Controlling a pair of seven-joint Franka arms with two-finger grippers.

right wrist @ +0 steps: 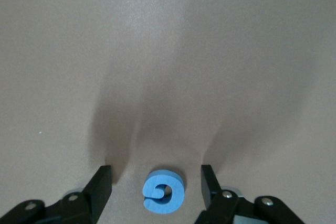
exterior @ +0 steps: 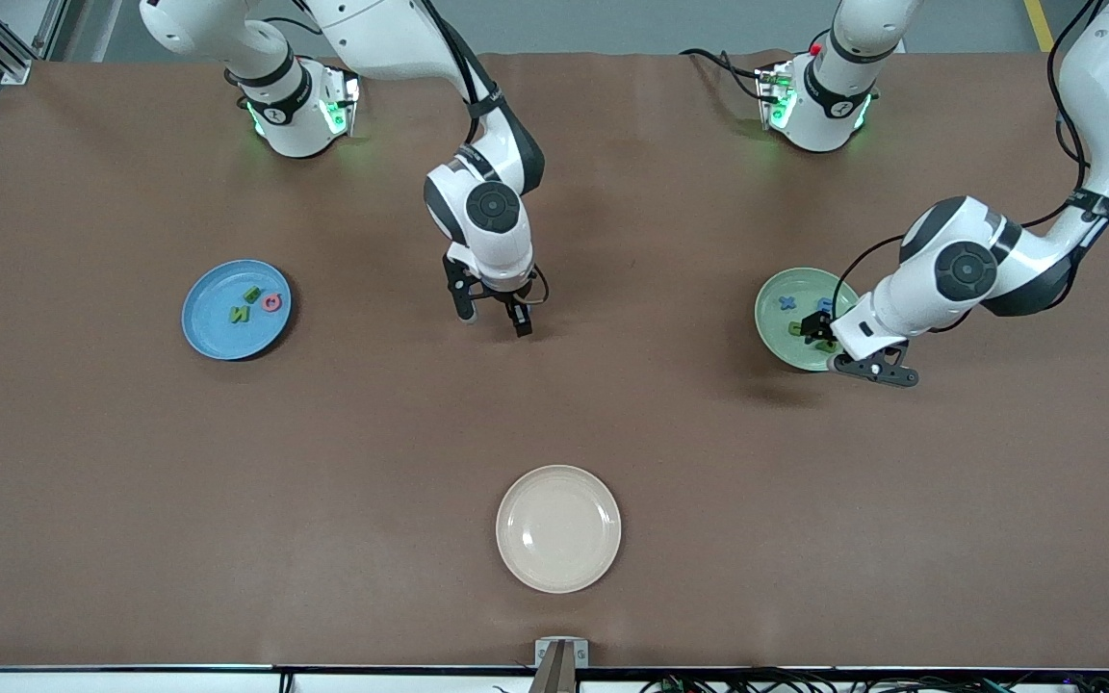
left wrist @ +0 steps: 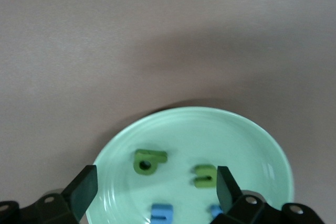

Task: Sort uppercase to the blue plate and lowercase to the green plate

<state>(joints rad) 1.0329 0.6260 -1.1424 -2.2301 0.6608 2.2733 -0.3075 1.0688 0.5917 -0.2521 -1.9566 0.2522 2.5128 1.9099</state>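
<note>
On the brown surface (exterior: pixel 131 462), we see the blue plate (exterior: pixel 203 337) holding three capitals and the green plate (exterior: pixel 774 332) the lowercase; the left gripper (left wrist: pixel 156 182) hovers spread over it, while the right gripper (right wrist: pixel 156 182) straddles the blue G (right wrist: pixel 163 192), spread for pickup.

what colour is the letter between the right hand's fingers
Blue; the G shows best in the right wrist view.

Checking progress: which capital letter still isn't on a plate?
The blue G: it lies on the bare table between the right pincer's open fingers.
</note>
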